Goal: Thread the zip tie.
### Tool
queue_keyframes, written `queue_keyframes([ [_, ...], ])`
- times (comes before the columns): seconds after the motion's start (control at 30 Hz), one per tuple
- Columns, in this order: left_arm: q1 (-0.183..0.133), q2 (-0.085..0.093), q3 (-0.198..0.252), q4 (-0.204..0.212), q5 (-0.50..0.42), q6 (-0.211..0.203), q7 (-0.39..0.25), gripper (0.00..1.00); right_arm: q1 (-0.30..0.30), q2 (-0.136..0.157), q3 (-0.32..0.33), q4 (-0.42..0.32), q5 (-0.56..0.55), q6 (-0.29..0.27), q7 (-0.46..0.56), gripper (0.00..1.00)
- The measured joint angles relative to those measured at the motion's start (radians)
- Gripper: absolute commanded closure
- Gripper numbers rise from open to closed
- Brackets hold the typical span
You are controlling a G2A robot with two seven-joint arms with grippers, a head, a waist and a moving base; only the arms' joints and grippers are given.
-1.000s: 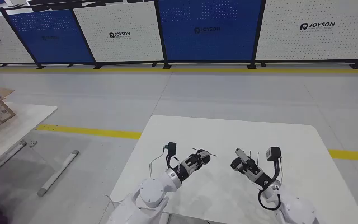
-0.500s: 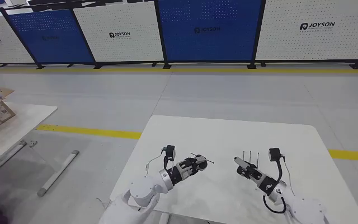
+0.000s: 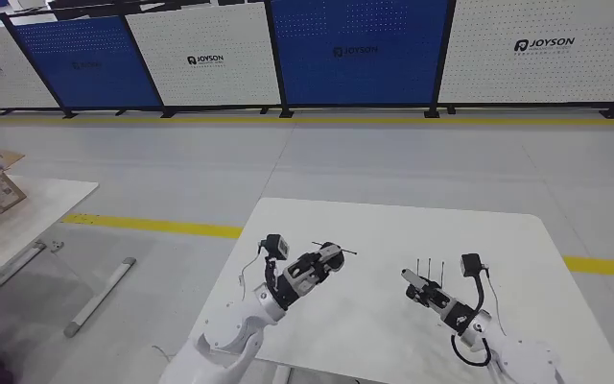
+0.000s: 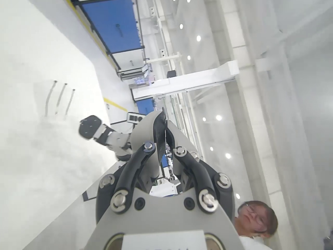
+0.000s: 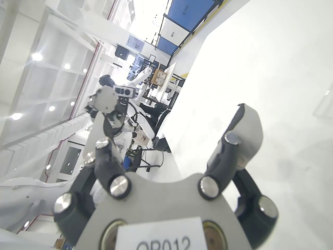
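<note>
A thin black zip tie sticks out sideways from my left gripper, which is shut on it above the white table. In the left wrist view its fingers are pressed together. Three more black zip ties lie side by side on the table, just beyond my right gripper; the left wrist view shows them as three ties too. My right gripper is open low over the table, with nothing between its fingers.
The table's front edge lies close behind both arms. Bare tabletop stretches between the grippers and toward the far edge. Blue and white pegboard panels stand across the floor, well away. Another table stands at the left.
My left gripper has swung left and farther from the front edge, carrying the zip tie. My right gripper dropped lower and back a second ago and has stayed still since.
</note>
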State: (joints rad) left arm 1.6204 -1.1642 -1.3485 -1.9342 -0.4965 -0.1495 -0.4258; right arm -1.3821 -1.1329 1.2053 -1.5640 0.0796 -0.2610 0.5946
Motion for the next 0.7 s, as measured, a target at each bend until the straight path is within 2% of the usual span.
queue_keyframes([
  [0.03, 0.02, 0.002, -0.023, -0.031, -0.024, -0.018, -0.001, 1.0, 0.0, 0.0, 0.0, 0.0, 0.0, 0.0, 0.0, 0.0],
  [0.13, 0.062, 0.004, -0.068, -0.091, -0.084, -0.06, -0.008, 1.0, 0.0, 0.0, 0.0, 0.0, 0.0, 0.0, 0.0, 0.0],
  [0.23, 0.092, 0.003, -0.078, -0.126, -0.179, -0.079, -0.031, 1.0, 0.0, 0.0, 0.0, 0.0, 0.0, 0.0, 0.0, 0.0],
  [0.3, 0.094, 0.002, -0.077, -0.127, -0.216, -0.078, -0.033, 1.0, 0.0, 0.0, 0.0, 0.0, 0.0, 0.0, 0.0, 0.0],
  [0.7, 0.089, 0.003, -0.077, -0.124, -0.18, -0.076, -0.027, 1.0, 0.0, 0.0, 0.0, 0.0, 0.0, 0.0, 0.0, 0.0],
])
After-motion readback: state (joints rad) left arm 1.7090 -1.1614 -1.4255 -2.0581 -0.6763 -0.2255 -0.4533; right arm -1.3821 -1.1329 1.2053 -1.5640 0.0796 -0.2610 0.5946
